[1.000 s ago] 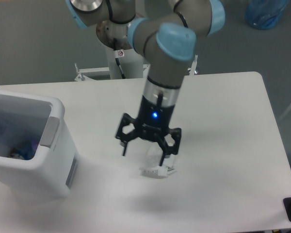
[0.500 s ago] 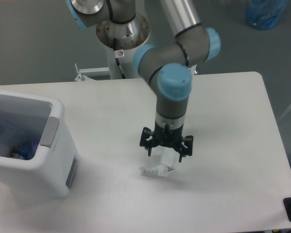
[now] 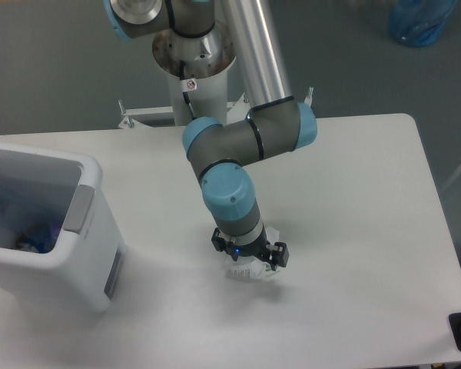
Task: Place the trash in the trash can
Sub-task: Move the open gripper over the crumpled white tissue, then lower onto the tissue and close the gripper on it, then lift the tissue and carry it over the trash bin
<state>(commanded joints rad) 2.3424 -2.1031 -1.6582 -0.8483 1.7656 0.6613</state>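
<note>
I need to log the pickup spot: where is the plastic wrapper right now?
The wrapper lies on the table, centre-front, directly under the lowered gripper, well right of the trash can.

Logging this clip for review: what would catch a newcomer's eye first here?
The big grey-and-blue arm dominates, folded down over the table's middle with its end effector pressed low onto a small crumpled clear wrapper; whether it is gripping cannot be told. At the left edge stands a large white bin with some trash already inside.

Arm folded low, gripper [image 3: 250, 260] pointing down, fingers' spread hidden.
</note>
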